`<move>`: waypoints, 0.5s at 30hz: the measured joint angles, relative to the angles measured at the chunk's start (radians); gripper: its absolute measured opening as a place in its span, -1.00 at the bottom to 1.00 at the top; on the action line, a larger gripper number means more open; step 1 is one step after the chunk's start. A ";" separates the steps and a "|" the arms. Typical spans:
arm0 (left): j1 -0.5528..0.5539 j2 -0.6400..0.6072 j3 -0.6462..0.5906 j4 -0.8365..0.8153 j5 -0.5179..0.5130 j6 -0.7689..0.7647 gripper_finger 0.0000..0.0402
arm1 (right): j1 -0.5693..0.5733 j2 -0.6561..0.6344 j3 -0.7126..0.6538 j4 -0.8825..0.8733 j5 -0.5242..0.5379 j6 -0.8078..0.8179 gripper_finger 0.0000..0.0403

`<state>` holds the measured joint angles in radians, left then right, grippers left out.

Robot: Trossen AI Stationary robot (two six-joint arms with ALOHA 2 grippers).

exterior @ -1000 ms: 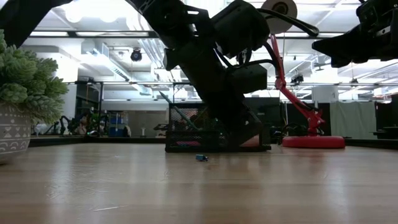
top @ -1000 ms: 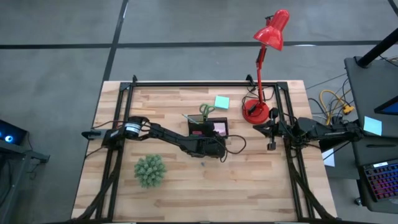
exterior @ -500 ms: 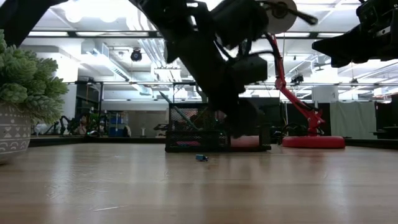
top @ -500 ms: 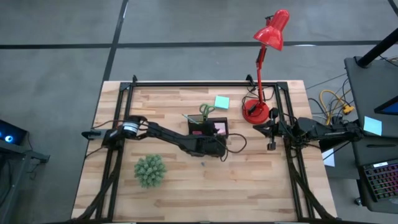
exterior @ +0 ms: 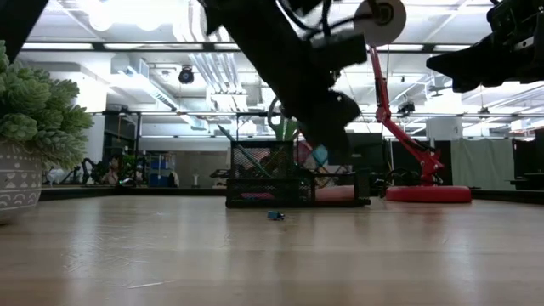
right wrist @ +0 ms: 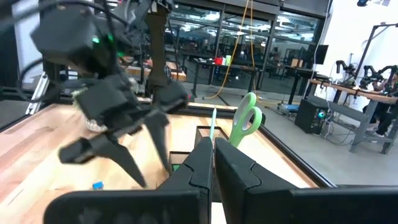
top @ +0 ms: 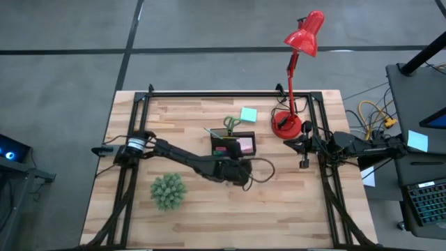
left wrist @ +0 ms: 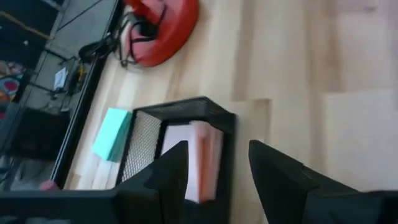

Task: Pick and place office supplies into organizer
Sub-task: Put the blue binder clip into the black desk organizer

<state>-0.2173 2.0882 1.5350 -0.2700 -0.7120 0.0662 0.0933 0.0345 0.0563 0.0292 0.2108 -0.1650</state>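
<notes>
Counted on table: one black organizer [top: 233,144], one pair of green-handled scissors [top: 231,124] standing in it, one pink sticky-note pad [left wrist: 200,160] inside it, one teal sticky-note pad [top: 248,114] lying just beyond it. One small blue eraser [exterior: 274,216] on the wood in front of the organizer. Also one red desk lamp [top: 295,70], one green spiky plant ball [top: 168,191], two arms.

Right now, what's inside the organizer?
The organizer holds a pink pad in one compartment and green scissors upright with a thin teal pen. A small pink item and a green one sit low in its front left compartment.
</notes>
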 joint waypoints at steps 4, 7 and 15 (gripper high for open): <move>-0.050 -0.041 -0.001 -0.049 0.009 -0.001 -0.23 | 0.000 0.000 0.000 -0.003 0.000 0.000 -0.96; -0.084 -0.073 0.000 -0.089 0.040 -0.009 -0.23 | 0.000 0.000 0.000 -0.003 0.000 0.000 -0.96; -0.125 -0.145 0.001 -0.221 0.136 -0.279 -0.23 | 0.000 0.001 0.000 -0.004 0.000 0.004 -0.96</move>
<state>-0.3420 1.9436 1.5360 -0.4908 -0.5757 -0.2124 0.0929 0.0351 0.0559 0.0250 0.2108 -0.1608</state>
